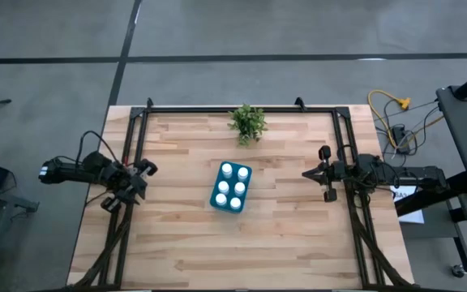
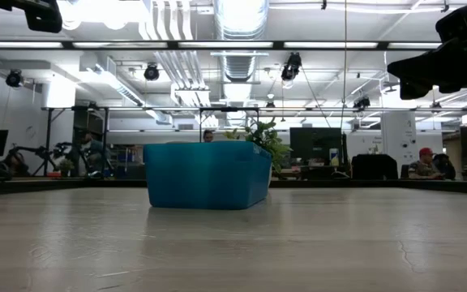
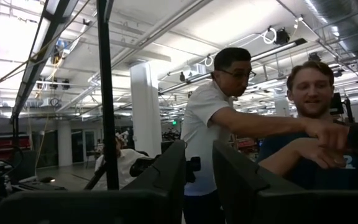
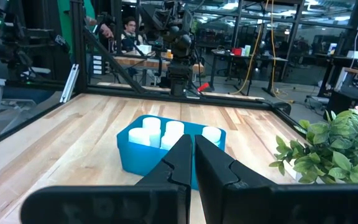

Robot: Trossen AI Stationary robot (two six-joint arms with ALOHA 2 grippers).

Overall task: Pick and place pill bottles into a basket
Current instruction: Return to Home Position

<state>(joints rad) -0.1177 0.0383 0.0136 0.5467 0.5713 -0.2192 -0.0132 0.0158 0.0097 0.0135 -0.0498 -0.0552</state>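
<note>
The teal basket [image 1: 215,195] stands on its base in the middle of the wooden table, also in the low view [image 2: 205,174] and the right wrist view [image 4: 135,160]. Several white pill bottles [image 1: 232,186] stand upright inside it, their caps showing above the rim [image 4: 160,132]. My left gripper [image 1: 142,180] waits at the table's left edge, raised and tipped upward, its fingers [image 3: 199,149] slightly open around nothing. My right gripper [image 1: 306,173] waits at the right edge, level, pointing at the basket, its fingers [image 4: 192,140] shut and empty.
A small green potted plant [image 1: 247,122] stands near the far edge, behind the basket [image 4: 334,149]. A black frame [image 1: 242,108] runs along the table's far, left and right edges. Three people [image 3: 260,124] show beyond the table in the left wrist view.
</note>
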